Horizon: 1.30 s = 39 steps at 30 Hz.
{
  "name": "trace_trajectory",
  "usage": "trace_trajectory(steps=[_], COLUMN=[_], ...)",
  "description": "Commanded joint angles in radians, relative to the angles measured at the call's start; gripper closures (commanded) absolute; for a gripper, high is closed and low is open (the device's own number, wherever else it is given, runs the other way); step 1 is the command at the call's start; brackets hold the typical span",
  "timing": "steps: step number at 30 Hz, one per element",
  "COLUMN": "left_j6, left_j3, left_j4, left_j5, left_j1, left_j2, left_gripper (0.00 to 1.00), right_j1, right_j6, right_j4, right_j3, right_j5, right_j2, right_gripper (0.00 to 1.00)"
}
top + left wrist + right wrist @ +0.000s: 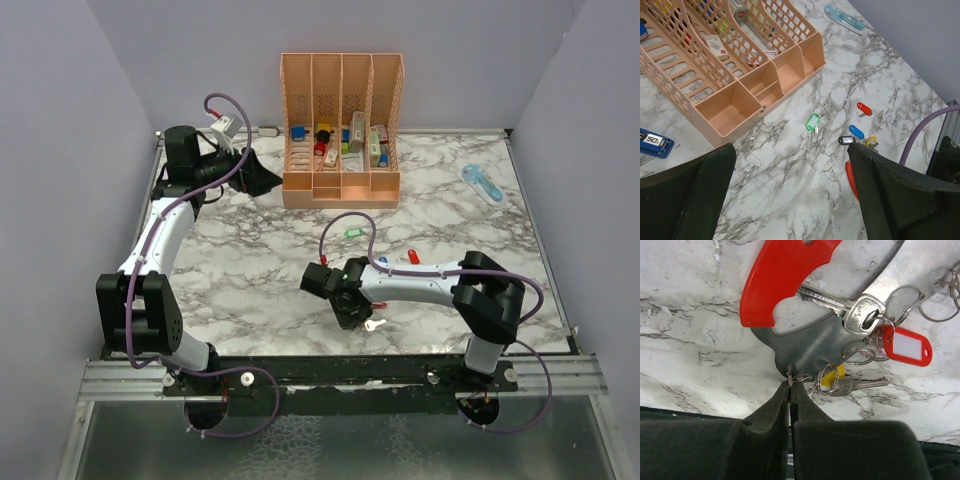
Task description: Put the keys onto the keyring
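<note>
In the right wrist view the keyring point(782, 282), a red curved clip on a curved steel plate, lies on the marble. My right gripper point(790, 385) is shut on a thin wire ring at the plate's lower edge. Beside it hang a silver key point(860, 315) with a red tag point(905, 347) and a yellow-tagged key point(850, 385). The left wrist view shows green point(812, 121), red point(864, 108), blue point(856, 132) and black point(845, 140) keys loose on the table. My left gripper point(791, 150) hangs open and empty near the organizer, far from them.
A peach slotted organizer point(340, 185) stands at the back centre with small items inside. A blue pen-like tool point(483, 184) lies at the back right. A silver key point(375, 324) lies by the right gripper point(350, 295). Grey walls close in the table.
</note>
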Motion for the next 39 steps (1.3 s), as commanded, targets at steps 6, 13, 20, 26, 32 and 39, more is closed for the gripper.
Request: trace_trajectory(steps=[6, 13, 20, 26, 32, 39], left_j6=[0.024, 0.091, 0.333, 0.456, 0.461, 0.409], left_j3=[0.013, 0.03, 0.1, 0.092, 0.062, 0.09], left_j4=[0.026, 0.002, -0.158, -0.175, -0.143, -0.108], left_j5=[0.075, 0.152, 0.141, 0.069, 0.041, 0.022], left_j1=[0.007, -0.023, -0.141, -0.226, -0.301, -0.391], left_j2=[-0.023, -0.018, -0.02, -0.022, -0.022, -0.014], left_gripper=[0.01, 0.01, 0.05, 0.06, 0.08, 0.1], right_j1=[-0.002, -0.058, -0.121, -0.335, -0.462, -0.479], right_j6=[-0.029, -0.02, 0.027, 0.077, 0.187, 0.32], right_j4=[-0.036, -0.043, -0.02, 0.186, 0.336, 0.315], right_j3=[0.03, 0.09, 0.171, 0.09, 0.058, 0.158], right_j5=[0.076, 0.073, 0.041, -0.191, -0.351, -0.353], right_j2=[-0.141, -0.393, -0.489, -0.536, -0.465, -0.378], right_gripper=[0.99, 0.99, 0.99, 0.99, 0.99, 0.99])
